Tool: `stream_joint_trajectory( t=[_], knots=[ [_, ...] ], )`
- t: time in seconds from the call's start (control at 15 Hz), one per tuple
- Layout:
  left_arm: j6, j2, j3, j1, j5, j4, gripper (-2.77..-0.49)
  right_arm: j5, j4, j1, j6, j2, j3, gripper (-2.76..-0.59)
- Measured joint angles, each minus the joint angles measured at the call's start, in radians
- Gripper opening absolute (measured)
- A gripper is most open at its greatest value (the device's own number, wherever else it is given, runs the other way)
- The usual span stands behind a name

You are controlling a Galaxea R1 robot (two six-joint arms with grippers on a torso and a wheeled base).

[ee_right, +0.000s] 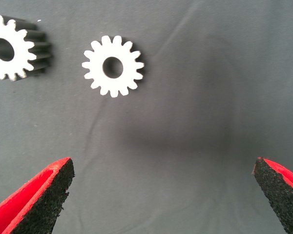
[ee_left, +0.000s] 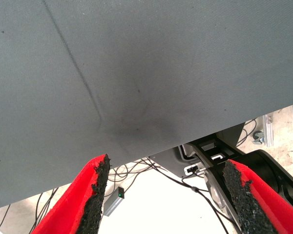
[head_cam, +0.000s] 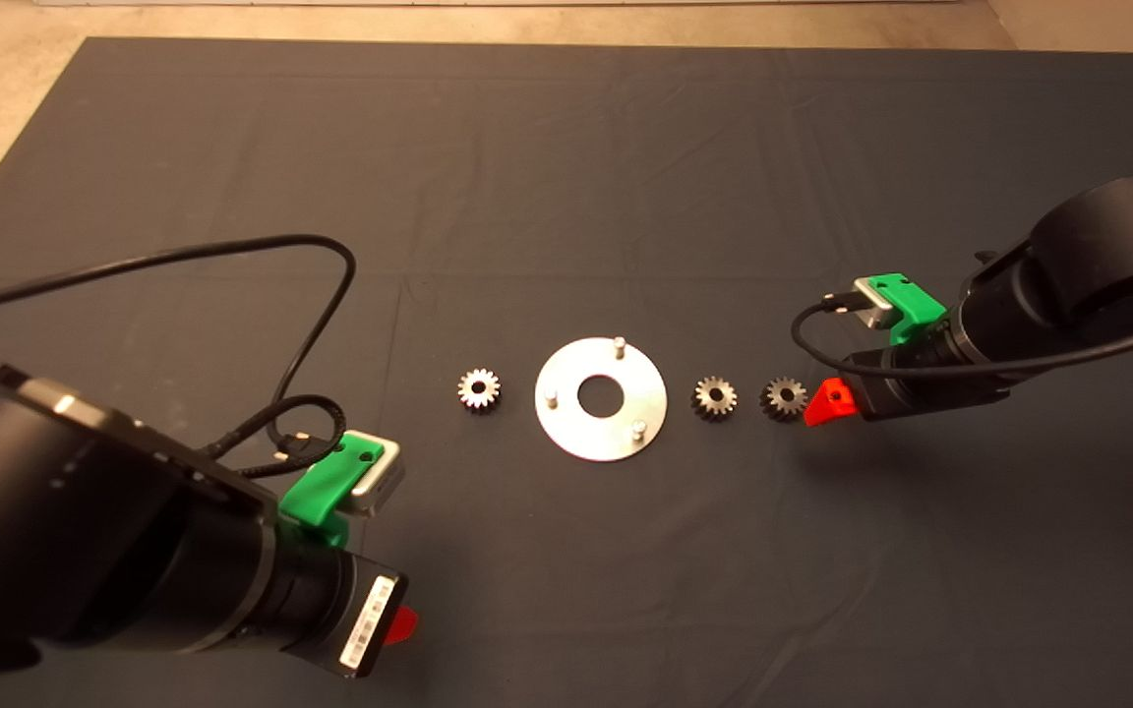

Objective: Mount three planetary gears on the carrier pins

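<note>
Left gripper (head_cam: 399, 625) sat at the near-left edge of the dark mat (head_cam: 566, 147), well apart from all parts. Its wrist view showed the fingers (ee_left: 93, 195) part open over the mat's near edge, with only floor and cables beyond. Nothing between them. Looked idle.

Mid-mat, all on one left-right line: left gear (head_cam: 478, 389), then the carrier disc (head_cam: 601, 398), then the middle gear (head_cam: 714, 398), then the right gear (head_cam: 784, 398). All three gears lay flat, bores up, none on a pin. The disc carried three upright carrier pins: near-right pin (head_cam: 638, 429), left pin (head_cam: 550, 397), far pin (head_cam: 618, 343). All bare, so the task wasn't started as far as the parts showed.

Right gripper (head_cam: 830, 403) was just right of the right gear, red tip near it but not touching. In its wrist view the jaws stood wide apart and empty, fingers (ee_right: 44, 195) either side of bare mat, with the right gear (ee_right: 112, 66) ahead of the jaws and off toward one finger, and the middle gear (ee_right: 14, 48) beyond it at the picture's edge.

Key relation: the right gear lay left of the right gripper, ahead of the open jaws but not centred between them. The right arm was clearly the nearer one. My read: next move needs a short advance left plus a sideways correction to straddle the gear before closing. Gear is round, so no long axis to align to.
</note>
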Motion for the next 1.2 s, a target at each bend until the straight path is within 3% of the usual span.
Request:
stream_joint_trajectory(
  t=[0.53,0.8,1.2],
  knots=[
    [0.0,0.0,0.0,0.0,0.0,0.0,-1.62,0.0,-0.041,-0.031,-0.015,-0.004,-0.019,-0.69],
    [0.0,0.0,0.0,0.0,0.0,0.0,-1.62,0.0,-0.074,-0.067,-0.015,-0.001,-0.039,-0.69],
    [0.0,-0.003,0.0,0.0,0.0,0.0,-1.62,0.001,-0.102,-0.1,-0.015,0.057,-0.082,-0.69]
  ],
)
